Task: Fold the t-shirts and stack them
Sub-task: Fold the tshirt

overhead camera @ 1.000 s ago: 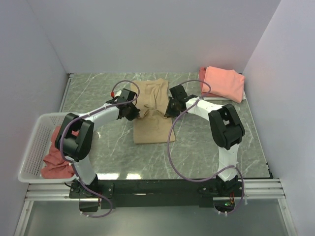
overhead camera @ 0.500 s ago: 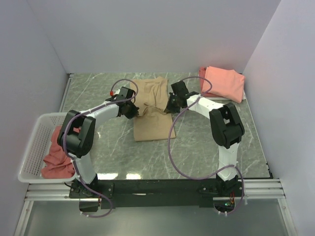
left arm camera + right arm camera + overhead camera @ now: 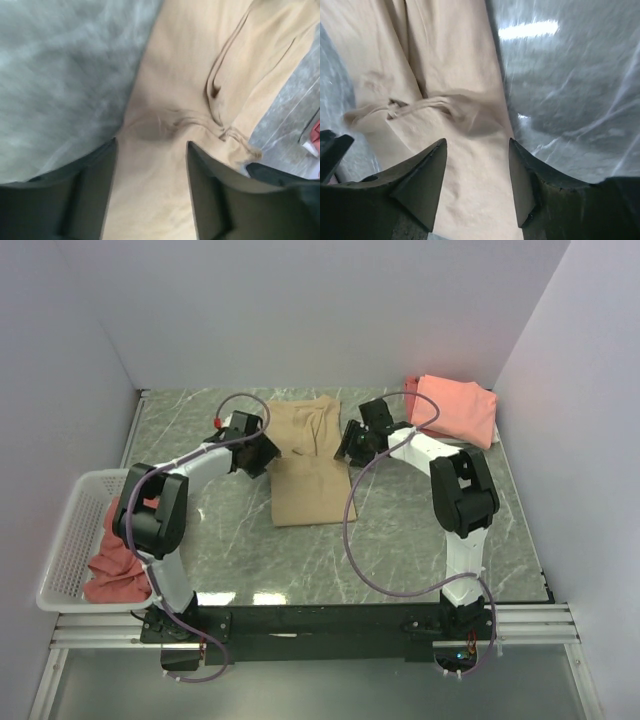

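High rear overhead view, both wrist views close, sharing the tan shirt (image 3: 310, 490)

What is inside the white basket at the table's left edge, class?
A crumpled pinkish-red garment lies in the white basket. Whether more shirts lie beneath it is hidden, and the left arm covers the basket's right side.

The tan shirt (image 3: 170, 100) is running off the top and bottom edges of both wrist views, so its full outline is not showing there. The table (image 3: 60, 75) is blurring into grey streaks beside it. From above, the left gripper (image 3: 262, 454) and right gripper (image 3: 350, 444) are covering the shirt's side edges, their fingertips too small to tell apart. The left arm (image 3: 150, 520) is hiding part of the red shirt (image 3: 112, 578) in the basket (image 3: 62, 530).
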